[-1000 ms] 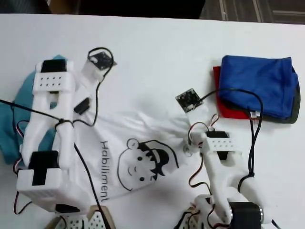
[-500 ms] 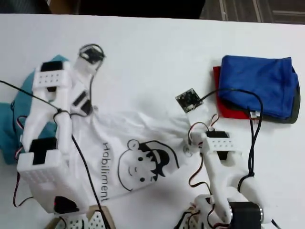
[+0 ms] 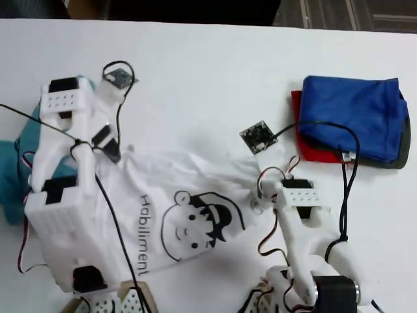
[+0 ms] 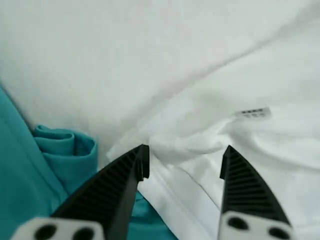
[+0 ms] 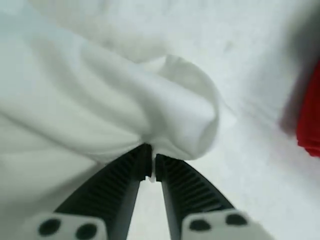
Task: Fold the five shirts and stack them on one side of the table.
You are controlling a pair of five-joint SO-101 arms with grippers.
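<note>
Remaining unfolded are the teal shirt [image 4: 25,175] and the white shirt [image 3: 195,189], pinched by the right end effector [image 5: 152,162]; the left end effector [image 4: 182,160] is held wide. Blue shirt [image 3: 352,111] and red shirt [image 3: 303,143] are stacked.

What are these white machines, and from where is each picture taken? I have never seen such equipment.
These are two small robot arms, the left arm and the right arm, at a white table. The overhead picture comes from a fixed camera above. The other two come from cameras on the arms' wrists, so each shows its own black gripper up close. On the table lie a white shirt with a cartoon face, a teal shirt beside it, and a folded blue shirt on a red cloth. The left gripper is open over the white shirt's edge. The right gripper is closed on a fold of the white shirt.
</note>
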